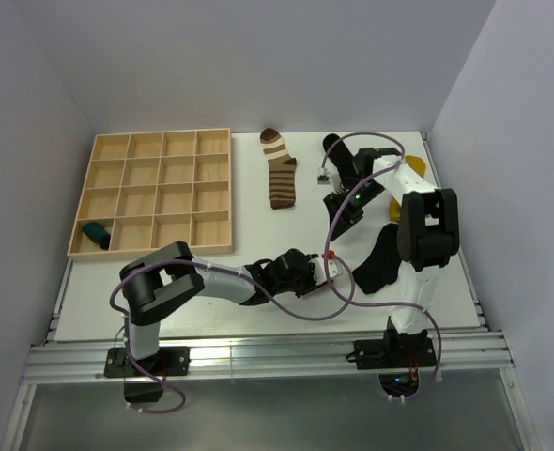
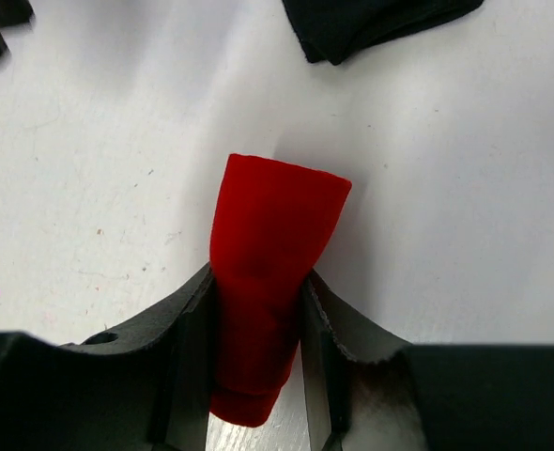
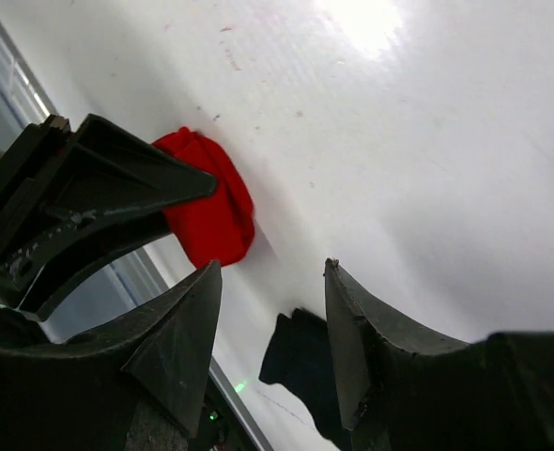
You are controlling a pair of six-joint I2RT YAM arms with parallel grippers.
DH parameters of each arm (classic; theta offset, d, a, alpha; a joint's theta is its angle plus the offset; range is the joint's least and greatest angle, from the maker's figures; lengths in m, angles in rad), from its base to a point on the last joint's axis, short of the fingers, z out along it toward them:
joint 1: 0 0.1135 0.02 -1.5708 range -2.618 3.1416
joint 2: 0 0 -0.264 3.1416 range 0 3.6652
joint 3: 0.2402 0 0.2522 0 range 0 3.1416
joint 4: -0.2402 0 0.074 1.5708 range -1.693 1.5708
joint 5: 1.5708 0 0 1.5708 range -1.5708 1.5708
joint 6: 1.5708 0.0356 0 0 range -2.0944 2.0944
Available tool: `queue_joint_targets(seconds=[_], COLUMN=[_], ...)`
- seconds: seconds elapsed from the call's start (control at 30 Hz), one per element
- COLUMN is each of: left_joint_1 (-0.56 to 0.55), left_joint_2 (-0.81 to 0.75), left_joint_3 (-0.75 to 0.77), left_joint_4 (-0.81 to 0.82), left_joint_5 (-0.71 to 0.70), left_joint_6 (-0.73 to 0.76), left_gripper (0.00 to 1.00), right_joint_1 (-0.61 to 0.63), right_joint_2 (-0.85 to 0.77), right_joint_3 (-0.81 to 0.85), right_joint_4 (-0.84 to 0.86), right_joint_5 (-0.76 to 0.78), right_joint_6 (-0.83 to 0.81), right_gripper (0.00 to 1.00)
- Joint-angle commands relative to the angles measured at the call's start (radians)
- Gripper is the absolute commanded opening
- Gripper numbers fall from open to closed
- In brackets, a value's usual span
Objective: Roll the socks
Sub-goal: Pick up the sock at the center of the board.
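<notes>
My left gripper (image 1: 322, 268) is shut on a red sock (image 1: 330, 255), rolled into a short tube that lies on the white table; the jaws press on both of its sides (image 2: 263, 282). My right gripper (image 1: 338, 218) hangs open and empty above the table just beyond it (image 3: 269, 282) and sees the red sock (image 3: 211, 202). A plain black sock (image 1: 378, 260) lies flat to the right. A brown-cream striped sock (image 1: 279, 169) lies at the back. A teal sock (image 1: 95, 234) sits in a tray compartment. A yellow sock (image 1: 417, 166) is partly hidden behind the right arm.
A wooden tray (image 1: 155, 193) with several compartments stands at the back left. A dark sock (image 1: 332, 146) lies at the back beside the right arm's cable. Black fabric edges show in the left wrist view (image 2: 371, 23). White walls close in the table.
</notes>
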Motion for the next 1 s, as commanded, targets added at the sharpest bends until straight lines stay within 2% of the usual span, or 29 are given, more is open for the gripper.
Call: queue_joint_targets(seconds=[0.0, 0.43, 0.73, 0.83, 0.97], left_joint_1=[0.025, 0.167, 0.314, 0.364, 0.459], left_joint_2=[-0.017, -0.152, -0.275, -0.335, -0.438], left_joint_3=[0.005, 0.005, -0.006, -0.011, 0.001], left_joint_4=[-0.129, -0.084, -0.090, -0.104, -0.182], left_joint_5=[0.032, 0.135, 0.236, 0.234, 0.124], left_joint_6=[-0.070, -0.289, -0.444, -0.493, -0.539], left_gripper=[0.00, 0.00, 0.00, 0.00, 0.00], right_joint_1=[-0.031, -0.091, -0.092, -0.091, -0.092], right_joint_2=[-0.075, -0.128, -0.159, -0.171, -0.178], right_joint_3=[0.038, 0.073, 0.091, 0.091, 0.101], right_joint_4=[0.065, 0.121, 0.150, 0.167, 0.181], right_joint_5=[0.029, 0.035, 0.066, 0.081, 0.103], right_joint_6=[0.079, 0.147, 0.181, 0.191, 0.214], right_gripper=[0.55, 0.54, 0.54, 0.54, 0.55])
